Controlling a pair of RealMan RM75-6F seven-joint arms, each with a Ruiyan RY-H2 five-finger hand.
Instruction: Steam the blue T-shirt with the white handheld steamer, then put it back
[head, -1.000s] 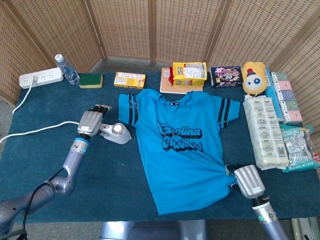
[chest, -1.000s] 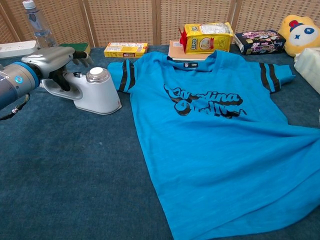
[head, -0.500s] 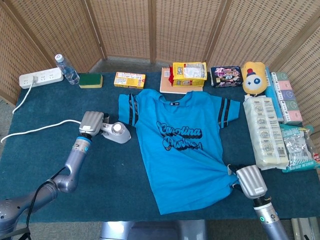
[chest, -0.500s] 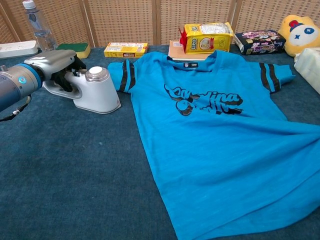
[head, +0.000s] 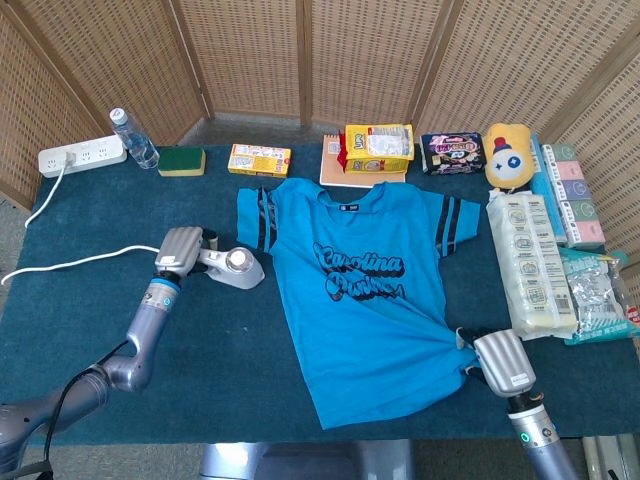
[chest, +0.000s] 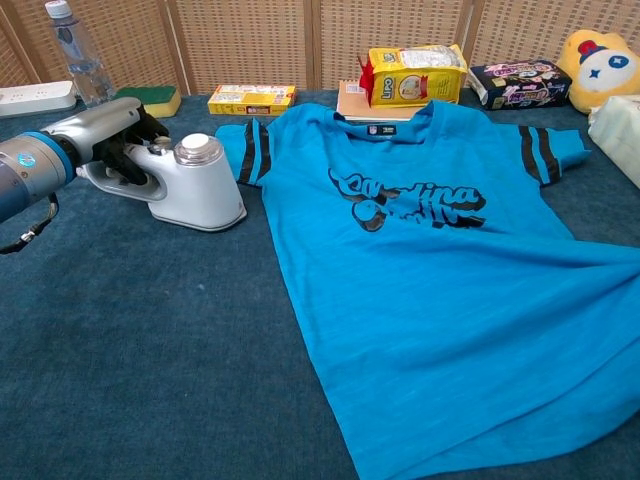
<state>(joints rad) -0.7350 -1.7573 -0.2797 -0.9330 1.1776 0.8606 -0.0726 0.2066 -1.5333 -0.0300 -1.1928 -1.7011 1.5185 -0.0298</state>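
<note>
Your left hand (chest: 105, 135) wraps the handle of the white handheld steamer (chest: 190, 185), sitting just left of the flat, limp blue T-shirt (head: 365, 290), whose hem your right hand (head: 500, 362) pins; rigid and likely top-heavy, so lift by the handle.

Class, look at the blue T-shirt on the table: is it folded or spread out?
Spread out. The blue T-shirt lies flat, front up, both sleeves out, bunched only where the right robot hand grips the hem.

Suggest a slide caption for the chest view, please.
Left hand grips the white handheld steamer on the table beside the spread blue T-shirt.
</note>
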